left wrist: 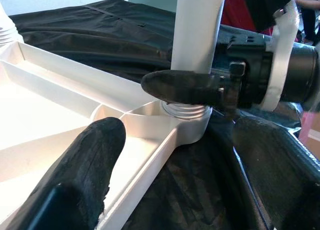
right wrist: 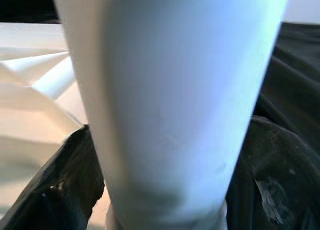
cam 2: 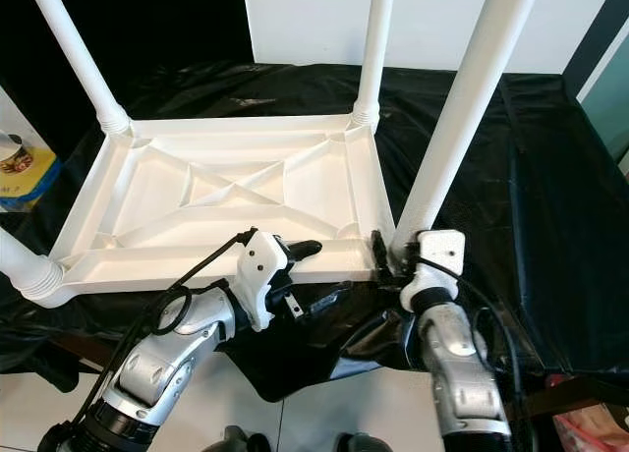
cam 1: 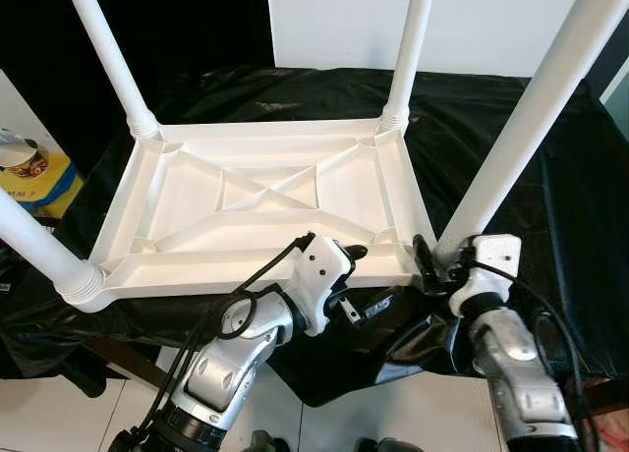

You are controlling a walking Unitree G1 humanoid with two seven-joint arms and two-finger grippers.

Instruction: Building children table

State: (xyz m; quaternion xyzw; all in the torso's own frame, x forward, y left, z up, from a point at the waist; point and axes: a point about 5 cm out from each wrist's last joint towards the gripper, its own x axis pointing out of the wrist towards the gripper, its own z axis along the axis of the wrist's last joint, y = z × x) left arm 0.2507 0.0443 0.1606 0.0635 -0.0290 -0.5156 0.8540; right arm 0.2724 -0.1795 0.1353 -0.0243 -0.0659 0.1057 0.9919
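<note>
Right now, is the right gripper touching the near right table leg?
Not clearly: the right wrist view shows both black fingers open around the table leg, one each side.

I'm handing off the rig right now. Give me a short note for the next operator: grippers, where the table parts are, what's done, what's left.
Right gripper: open around the near-right leg, low down by its threaded socket.
Left gripper: open, at the near rim of the tabletop, one finger over the edge.
The tabletop lies upside down on the black cloth, and all four legs stand in their corner sockets.
Left: whether the near-right leg is fully tight cannot be told, so check it; then move clear and turn the table upright.
</note>
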